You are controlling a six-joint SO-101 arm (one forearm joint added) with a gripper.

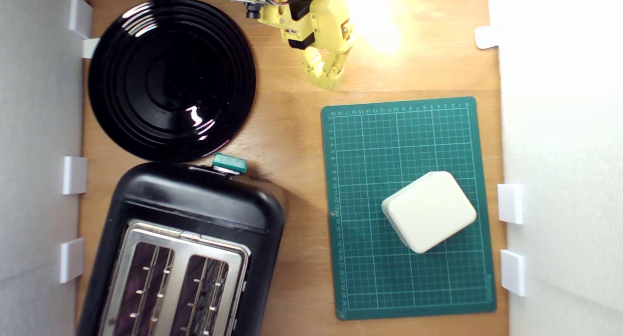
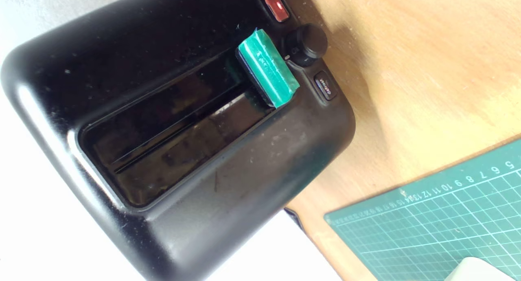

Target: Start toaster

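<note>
Down in the lower left of the exterior view sat the toaster (image 1: 194,219), black and shiny, and its little green lever (image 1: 229,163) stuck out of the end facing the black plate (image 1: 171,78); in the wrist view the green lever (image 2: 268,73) sat at the end of its long slot near the round knob (image 2: 306,44), so I could not tell if it was pushed down yet. I held my yellow pincer (image 1: 327,78) far from it, near the top middle of that view, above the green mat (image 1: 370,277) with the white block (image 1: 429,210). My arm reached in from the top edge with the tips pointing at the table, touching nothing, and the tips looked almost together with nothing held.
</note>
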